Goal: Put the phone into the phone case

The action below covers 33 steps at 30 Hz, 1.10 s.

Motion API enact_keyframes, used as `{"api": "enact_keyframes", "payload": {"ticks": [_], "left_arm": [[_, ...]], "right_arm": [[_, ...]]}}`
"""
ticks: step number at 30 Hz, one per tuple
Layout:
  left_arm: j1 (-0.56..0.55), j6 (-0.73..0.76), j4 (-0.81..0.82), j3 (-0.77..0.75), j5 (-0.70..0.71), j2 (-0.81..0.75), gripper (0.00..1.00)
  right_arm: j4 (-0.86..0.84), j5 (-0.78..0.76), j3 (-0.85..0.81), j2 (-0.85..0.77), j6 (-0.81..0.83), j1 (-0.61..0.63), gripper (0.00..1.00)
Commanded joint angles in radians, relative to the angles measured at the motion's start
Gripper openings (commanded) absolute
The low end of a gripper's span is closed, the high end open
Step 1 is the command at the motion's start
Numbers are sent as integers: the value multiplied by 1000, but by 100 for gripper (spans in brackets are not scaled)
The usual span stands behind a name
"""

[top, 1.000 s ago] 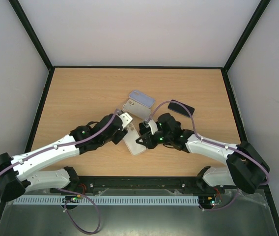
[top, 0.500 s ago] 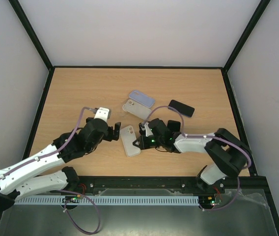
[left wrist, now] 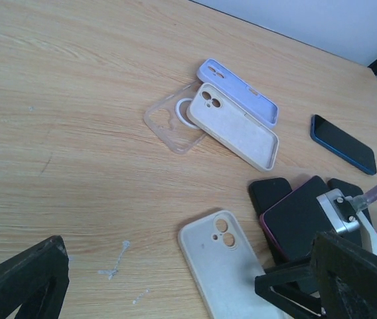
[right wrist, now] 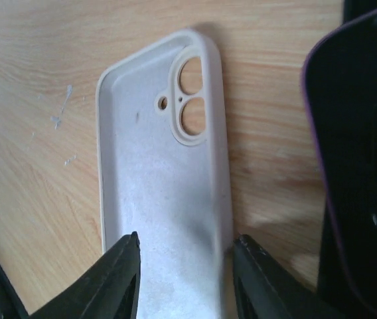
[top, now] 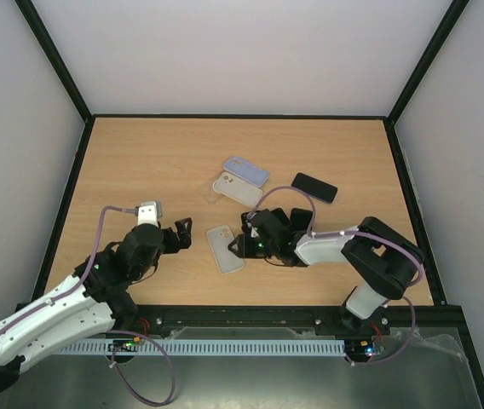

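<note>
Nothing is seated yet: the empty white case [top: 225, 249] lies unheld under the opening right pincer [right wrist: 187, 244], lower centre of the worktop [top: 157, 162]. The purple-edged phone [left wrist: 299, 219] lies just right of it. The left pincer [left wrist: 188, 272] is spread, empty.

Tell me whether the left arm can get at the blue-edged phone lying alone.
Probably not directly: the right end effector, open over the white case, sits between the left end effector and that phone.
</note>
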<state>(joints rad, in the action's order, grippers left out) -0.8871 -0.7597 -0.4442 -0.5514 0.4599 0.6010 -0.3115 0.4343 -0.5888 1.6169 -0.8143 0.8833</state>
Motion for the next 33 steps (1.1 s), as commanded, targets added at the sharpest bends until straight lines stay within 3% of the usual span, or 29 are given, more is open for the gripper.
{"api": "enact_keyframes", "payload": {"ticks": [1,7,20,26,33], "left_arm": [[20,-59,59,29,-61,-1,100],[36,-80,103,48,-113,40,100],[137,-46,234,81,-254,108,100],[203,-34,318,111,-366,163,100],[260,-18,360,127,-453,204,100]], "right_arm": [[14,-120,-5,-68,-26,4,41],[87,-223,53,-259,-24,-2,58],[-11,-335,319,-595,-240,-170,67],[-183,-382,414,-572,-373,-195,64],[-357,-385,431,-423,-446,-195,61]]}}
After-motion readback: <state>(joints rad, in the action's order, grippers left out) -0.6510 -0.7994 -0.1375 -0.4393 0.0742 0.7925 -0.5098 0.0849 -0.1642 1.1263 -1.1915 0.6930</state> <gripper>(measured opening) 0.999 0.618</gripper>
